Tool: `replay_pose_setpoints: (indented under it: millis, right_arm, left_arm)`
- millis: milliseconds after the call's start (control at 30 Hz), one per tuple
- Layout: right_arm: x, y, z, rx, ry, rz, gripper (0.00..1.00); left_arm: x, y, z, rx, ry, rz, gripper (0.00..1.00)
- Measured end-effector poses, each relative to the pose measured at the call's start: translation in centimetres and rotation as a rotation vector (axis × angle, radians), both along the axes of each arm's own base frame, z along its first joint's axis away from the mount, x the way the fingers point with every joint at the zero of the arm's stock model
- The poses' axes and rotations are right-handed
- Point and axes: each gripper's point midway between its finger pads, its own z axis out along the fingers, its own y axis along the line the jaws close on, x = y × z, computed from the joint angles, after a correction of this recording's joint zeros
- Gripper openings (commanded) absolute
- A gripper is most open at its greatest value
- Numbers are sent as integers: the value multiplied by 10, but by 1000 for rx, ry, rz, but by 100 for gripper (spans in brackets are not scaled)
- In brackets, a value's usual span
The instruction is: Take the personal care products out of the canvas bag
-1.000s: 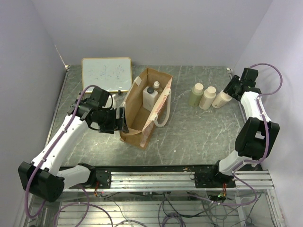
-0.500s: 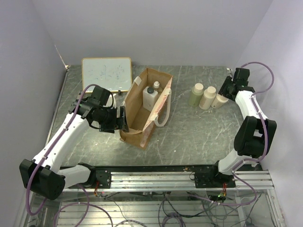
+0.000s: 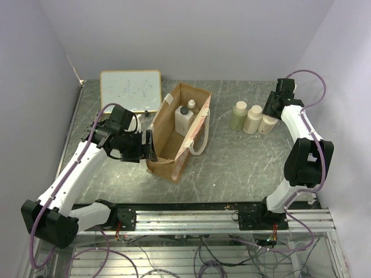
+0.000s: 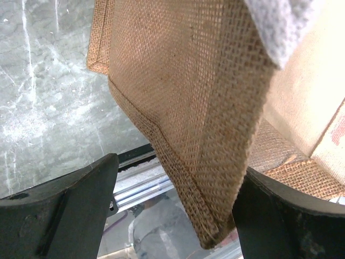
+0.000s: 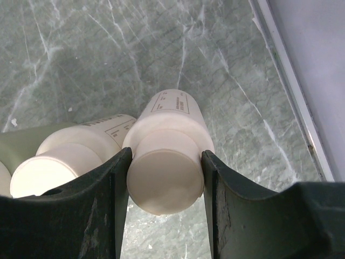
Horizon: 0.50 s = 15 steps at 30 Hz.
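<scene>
- Left jaws stand spread astride the near-left wall of the bag (image 3: 165, 152), apparently to steady it and keep its mouth wide.
- Right jaws pinch the cap of a cream bottle (image 5: 164, 135) at the far right of the bench (image 3: 243, 165). It touches a neighbour bottle (image 3: 253, 119), so it is probably being set into a row.
- A white bottle (image 3: 184, 120) and a slim bottle (image 3: 191, 105) stand at the bag's far end, not yet out.

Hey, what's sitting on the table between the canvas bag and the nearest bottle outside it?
Nothing: in the top view only bare table separates the canvas bag from the greenish bottle.
</scene>
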Motion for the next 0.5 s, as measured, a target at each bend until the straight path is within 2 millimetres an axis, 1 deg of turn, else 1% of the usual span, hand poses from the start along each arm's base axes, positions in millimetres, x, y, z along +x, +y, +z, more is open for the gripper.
replay_pose_setpoints:
  millis: [33, 133, 333, 400, 500]
  right_arm:
    - [2, -1, 0, 0, 1, -2, 4]
    - [6, -4, 0, 7, 1, -5, 19]
    - [8, -9, -1, 33, -1, -13, 46]
    - [8, -9, -1, 36, 1, -10, 54]
    - [7, -7, -1, 43, 8, -2, 63]
  left_arm:
    - [0, 0, 1, -1, -4, 1, 90]
    - [-1, 1, 3, -3, -15, 2, 90]
    - [-2, 2, 7, -7, -30, 8, 90]
    - [-3, 3, 7, -6, -32, 12, 90]
    - [-3, 3, 8, -6, -34, 14, 90]
